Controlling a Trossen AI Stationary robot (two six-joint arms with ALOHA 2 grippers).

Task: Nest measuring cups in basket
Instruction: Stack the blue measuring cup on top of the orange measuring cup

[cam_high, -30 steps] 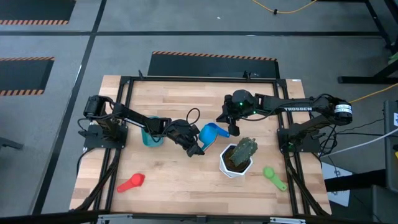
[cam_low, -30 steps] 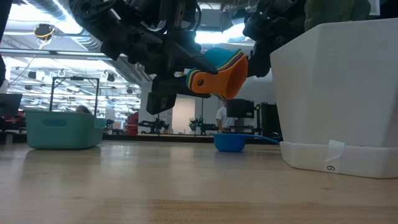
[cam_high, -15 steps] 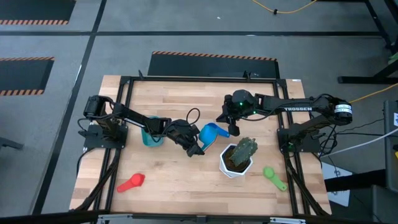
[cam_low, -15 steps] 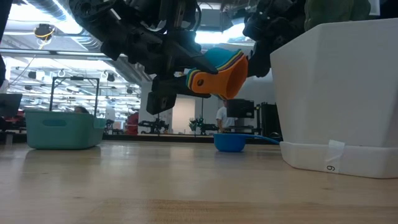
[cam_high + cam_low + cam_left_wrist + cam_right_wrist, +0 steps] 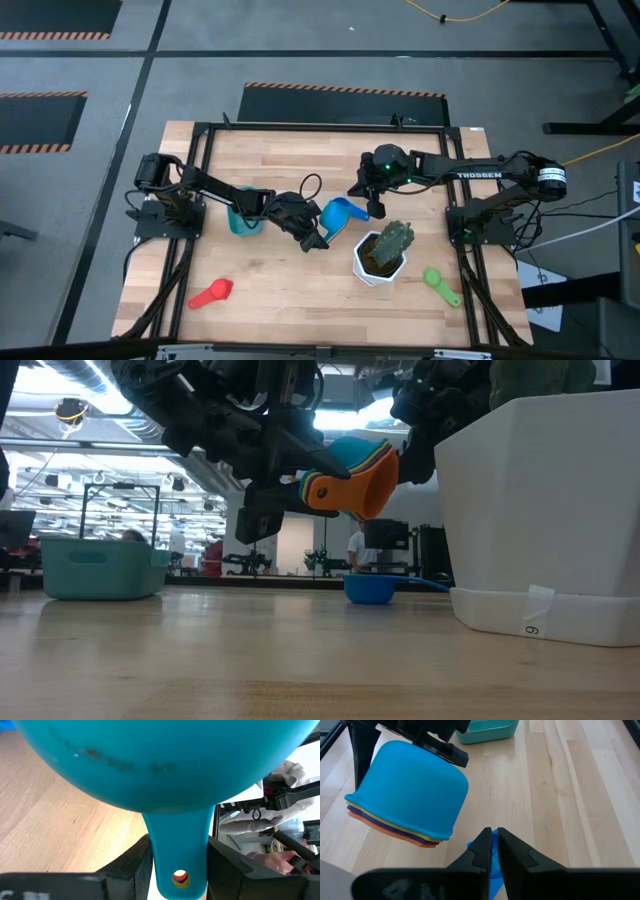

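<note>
I hold a nested stack of cups (image 5: pixel 355 475) in the air with my left gripper (image 5: pixel 312 240), near the middle of the desk (image 5: pixel 300 160). Its jaws are closed on the handles, and the stack shows a blue cup outside with yellow and orange rims under it. My right gripper (image 5: pixel 375 208) hangs at about 2 o'clock from the stack, jaws closed, empty as far as I can see, well above a small blue cup (image 5: pixel 370 590) that lies on the desk.

The basket (image 5: pixel 245 215) stands at 9 o'clock from the stack, and I cannot see if anything is inside. A red cup (image 5: pixel 212 294) at 7 o'clock and a green cup (image 5: pixel 438 284) at 5 o'clock, beyond the white plant pot (image 5: pixel 380 258), are not yet collected. I judge the task about half done: three cups to add, then the stack goes in the basket.
</note>
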